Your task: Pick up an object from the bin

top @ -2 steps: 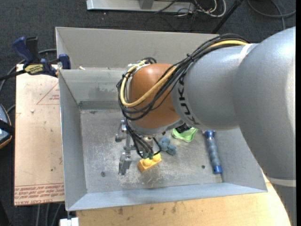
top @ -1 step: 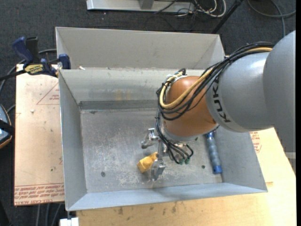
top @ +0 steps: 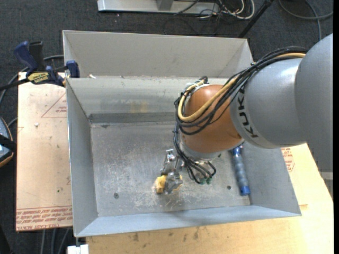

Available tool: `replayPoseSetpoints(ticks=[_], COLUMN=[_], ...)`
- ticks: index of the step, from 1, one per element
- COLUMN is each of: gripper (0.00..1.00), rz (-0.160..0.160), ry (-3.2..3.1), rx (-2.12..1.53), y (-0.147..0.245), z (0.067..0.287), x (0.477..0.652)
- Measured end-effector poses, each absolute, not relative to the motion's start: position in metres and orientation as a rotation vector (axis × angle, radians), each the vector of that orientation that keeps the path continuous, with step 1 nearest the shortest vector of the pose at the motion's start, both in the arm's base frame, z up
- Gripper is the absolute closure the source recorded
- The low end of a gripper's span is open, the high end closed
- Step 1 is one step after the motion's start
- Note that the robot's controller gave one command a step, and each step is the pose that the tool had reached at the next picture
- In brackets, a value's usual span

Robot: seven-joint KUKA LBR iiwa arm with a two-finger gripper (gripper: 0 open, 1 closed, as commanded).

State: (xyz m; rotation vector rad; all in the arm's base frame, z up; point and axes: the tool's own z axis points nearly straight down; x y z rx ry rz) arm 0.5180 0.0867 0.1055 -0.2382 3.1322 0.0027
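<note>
Bin [top: 79, 142]: grey metal with sloping walls. The left part of its floor is bare apart from scuffs and specks.
Yellow thing [top: 160, 184]: a small, lumpy yellow piece that lies alone on the floor, near the front wall and a little left of the middle.
Handling of the yellow thing: it is probably light and may be soft or rubbery, so it could roll or skid on the smooth metal if nudged. A hold across its widest part, closed low against the floor, looks safest.
Gripper [top: 171, 180]: down at the floor, its tip just beside the yellow thing on its right, perhaps touching it.
Grip state: I cannot tell how wide it stands, or whether it has hold of anything.
Orange cover [top: 209, 118]: part of the wrist, wrapped in cables, and it hides the floor behind the gripper.
Blue thing [top: 240, 171]: a slim pen-like stick that lies along the right wall, well apart from the gripper. It looks stiff and is narrow to pinch.
</note>
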Motion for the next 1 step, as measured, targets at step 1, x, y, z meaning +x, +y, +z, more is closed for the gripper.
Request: replayPoseSetpoints(ticks=[1], gripper=[1.00], rz=[0.002], ry=[3.119], rx=[-0.278], y=[0.0840], z=[0.2140], x=[0.5213])
